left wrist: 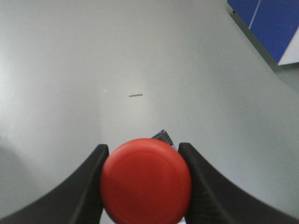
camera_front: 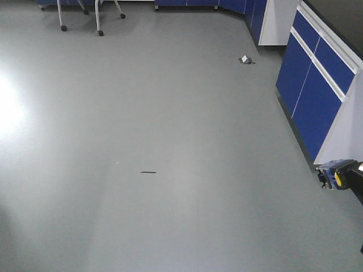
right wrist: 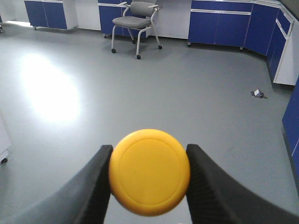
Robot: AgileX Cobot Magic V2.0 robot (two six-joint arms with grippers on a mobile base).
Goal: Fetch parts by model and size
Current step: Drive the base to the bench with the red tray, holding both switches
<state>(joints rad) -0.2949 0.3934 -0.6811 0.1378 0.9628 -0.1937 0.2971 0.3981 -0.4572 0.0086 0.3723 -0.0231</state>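
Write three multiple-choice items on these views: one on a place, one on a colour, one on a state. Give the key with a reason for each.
1. Where does the grey chair stand in the right wrist view?
A. On the floor, by the far blue cabinets
B. On a table
C. Touching the yellow cap

2. What colour is the cap held by the left hand?
A. Yellow
B. Red
C. Green

3. What is the state of the right hand?
A. Open and empty
B. Not in view
C. Shut on a switch

Key:
1 A, the chair's castors rest on the floor in front of the cabinets.
2 B, the red-capped switch sits clamped in that hand.
3 C, it presses both sides of the yellow-capped switch.
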